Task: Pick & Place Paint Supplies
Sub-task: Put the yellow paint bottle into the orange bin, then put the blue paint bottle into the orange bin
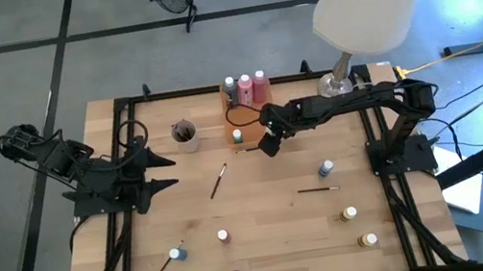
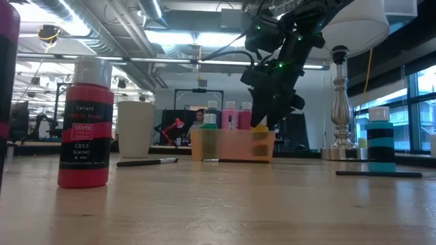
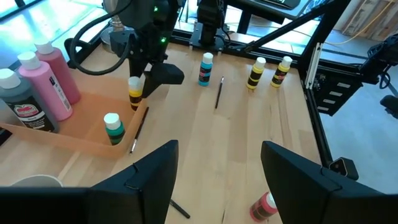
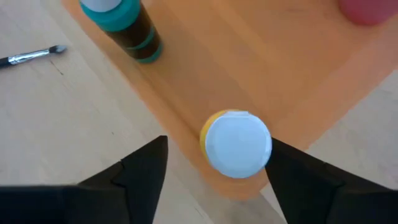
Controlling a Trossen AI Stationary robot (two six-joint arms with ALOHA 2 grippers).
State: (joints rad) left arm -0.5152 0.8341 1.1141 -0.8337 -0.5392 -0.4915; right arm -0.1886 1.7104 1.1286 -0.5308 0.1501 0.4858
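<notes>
Yellow-and-black striped paint pot (image 4: 235, 144), white cap, upright inside orange tray (image 4: 298, 74); right gripper (image 4: 214, 171) fingers spread either side, not gripping.

Three tall bottles (image 1: 247, 87), pink and dark, upright at tray back. Teal pot (image 4: 127, 28) and yellow pot (image 4: 235, 144) upright in tray front. Other white-capped pots (image 1: 327, 170) scattered upright on counter; brushes (image 1: 218, 181) lying flat.

Wooden table (image 1: 279, 246) carries the orange tray (image 1: 232, 123), a white cup (image 1: 185, 136), a lamp (image 1: 336, 84), scattered paint pots (image 1: 224, 236) and paintbrushes (image 1: 218, 180)
</notes>
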